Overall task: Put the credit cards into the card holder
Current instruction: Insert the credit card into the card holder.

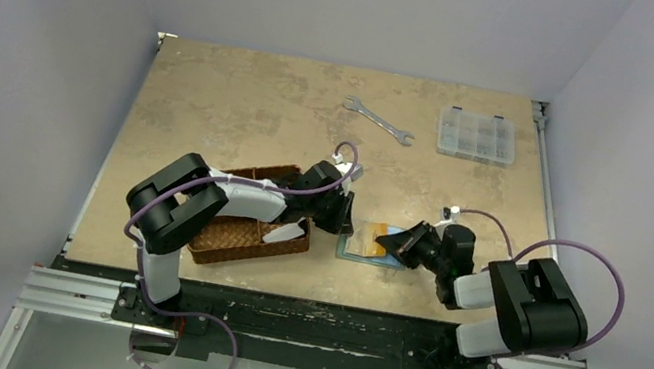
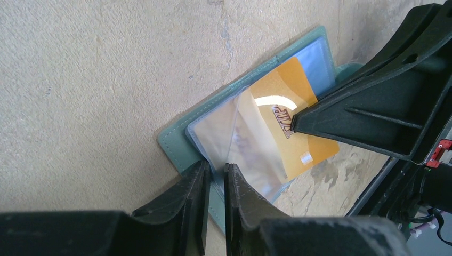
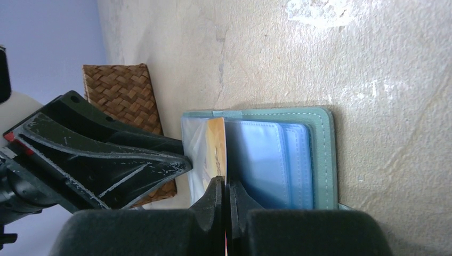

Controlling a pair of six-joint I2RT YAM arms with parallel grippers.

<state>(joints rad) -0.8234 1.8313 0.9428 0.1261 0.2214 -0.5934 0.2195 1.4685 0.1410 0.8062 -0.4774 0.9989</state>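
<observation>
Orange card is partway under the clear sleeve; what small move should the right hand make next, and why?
Probably slide the orange card a little deeper into the card holder. The right hand grips its outer end, part of it lies under the clear sleeve, and the left hand pinches that sleeve's edge, seemingly to hold the pocket open.

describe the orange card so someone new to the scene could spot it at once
On the tan table, look near the front edge, right of the brown woven basket, where an open grey-green card holder lies flat. The orange-yellow card is the only warm-coloured thing on it, partly under a clear sleeve beside blue pockets.
</observation>
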